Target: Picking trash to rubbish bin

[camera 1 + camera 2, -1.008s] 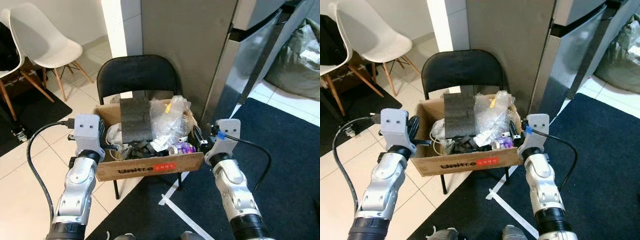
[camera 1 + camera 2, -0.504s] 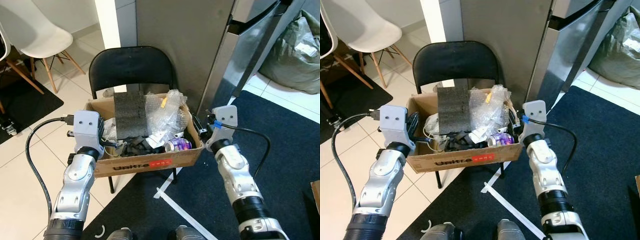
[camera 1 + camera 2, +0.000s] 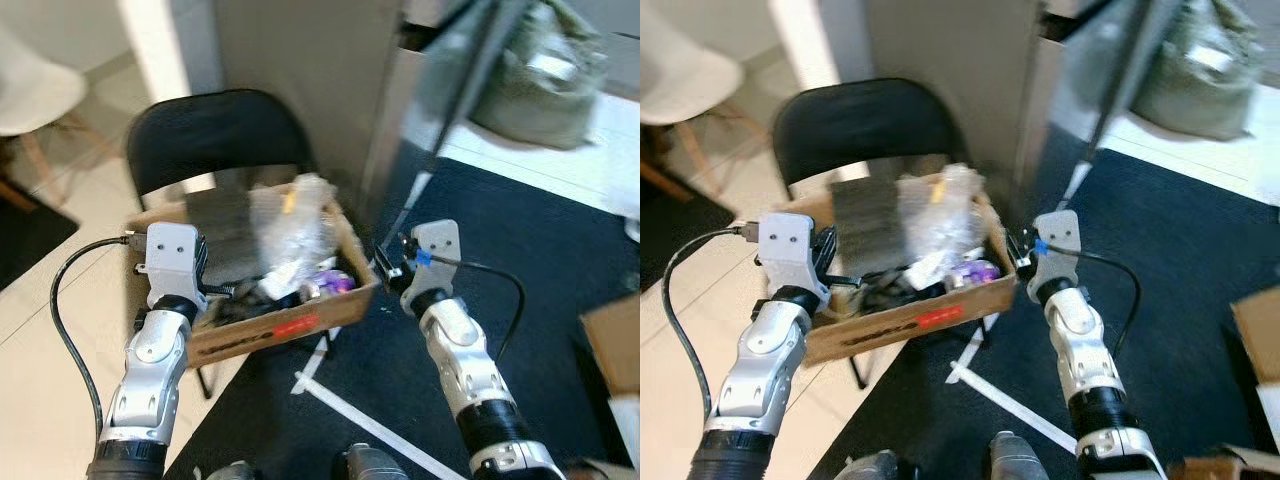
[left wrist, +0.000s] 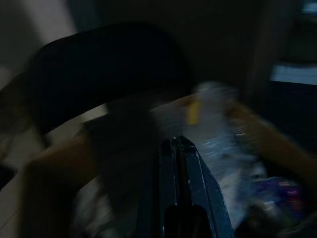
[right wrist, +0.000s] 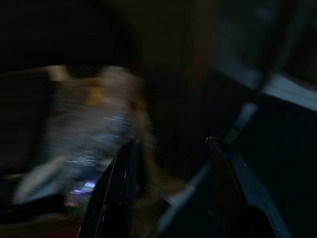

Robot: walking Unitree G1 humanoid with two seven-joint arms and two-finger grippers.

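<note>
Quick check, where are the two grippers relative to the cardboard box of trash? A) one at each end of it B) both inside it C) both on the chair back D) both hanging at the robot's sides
A: the left gripper is at one end of the cardboard box and the right gripper at the other.

Black folding chair [image 3: 865, 125] stands on pale tiled floor [image 3: 50, 300], at the edge of a dark carpet [image 3: 1170, 250]. On its seat: brown cardboard box [image 3: 910, 320], red label on the front, tilted toward the carpet side. Box holds a dark grey slab [image 3: 865, 225], crumpled clear plastic [image 3: 940, 215], a purple item [image 3: 975, 270], black scraps. White tape strip [image 3: 1005, 400] lies on the carpet. Bulky olive bag [image 3: 1200, 70] sits on the floor beyond. View blurred.
</note>
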